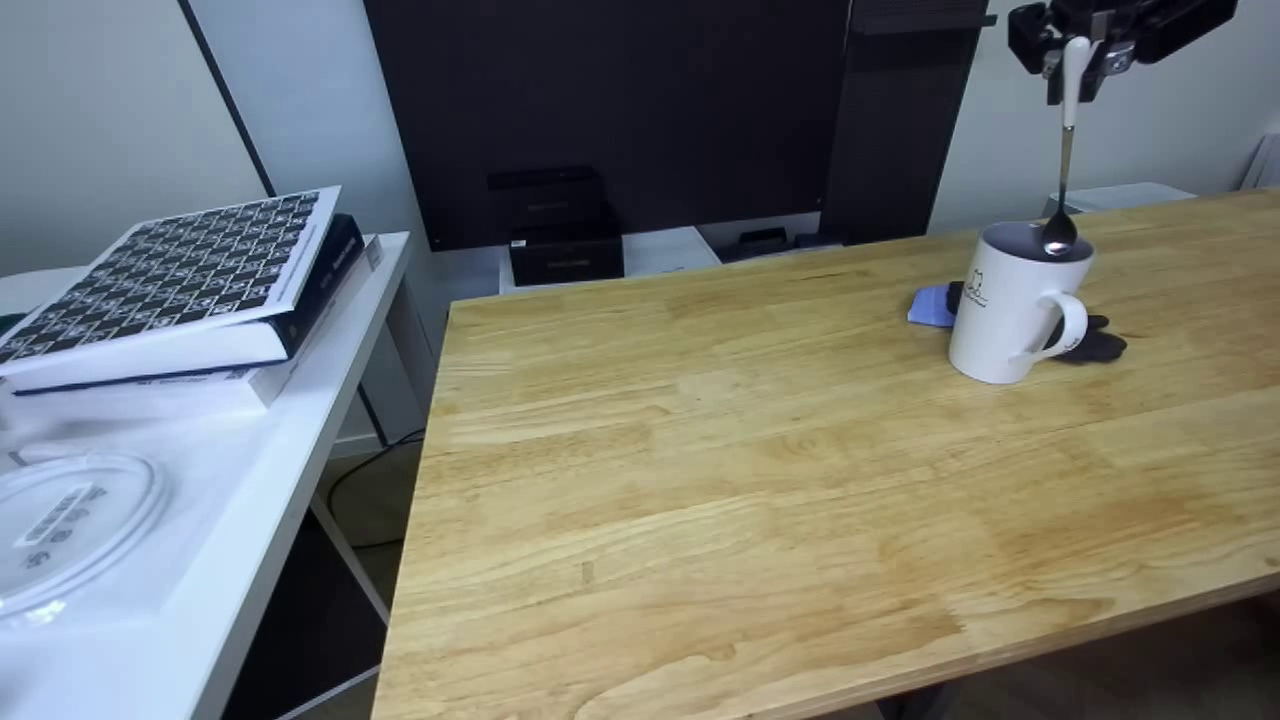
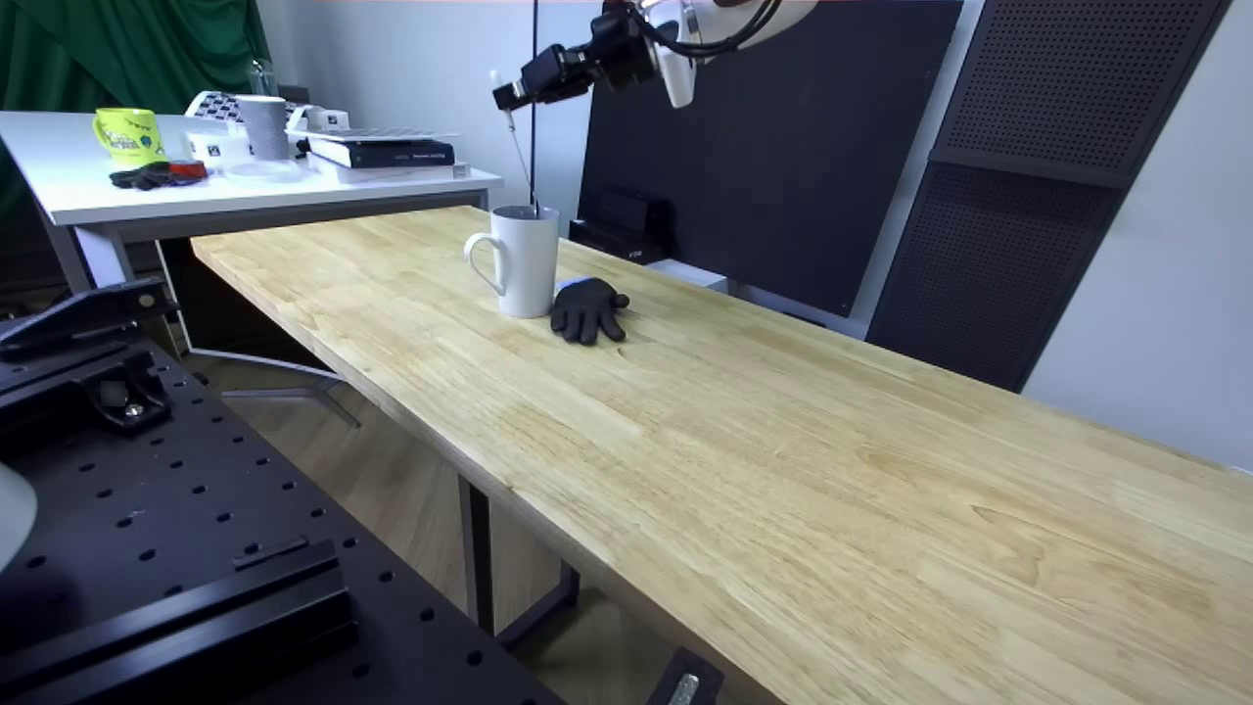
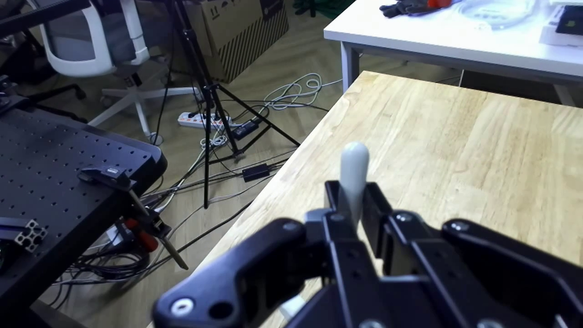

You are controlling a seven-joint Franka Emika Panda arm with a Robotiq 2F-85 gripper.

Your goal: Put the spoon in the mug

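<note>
The spoon (image 1: 1072, 100) has a white handle and a dark metal bowl. It hangs nearly upright, bowl down, and also shows in an exterior view (image 2: 522, 157). My gripper (image 3: 351, 191) is shut on its white handle (image 3: 354, 161), whose end sticks out past the fingertips. The gripper (image 1: 1075, 75) is well above the white mug (image 1: 1005, 315), which stands upright on the table. The bowl overlaps the mug's mouth in both exterior views; how deep it sits is hard to tell. The mug (image 2: 526, 262) has a side handle. In the wrist view, a small white patch below the left finger may be the mug.
A black glove with a blue cuff (image 2: 587, 311) lies right beside the mug on the wooden table (image 1: 750, 480). A white table (image 2: 245, 201) with books, cups and another glove stands past the table's end. A black perforated bench (image 2: 196, 548) runs alongside.
</note>
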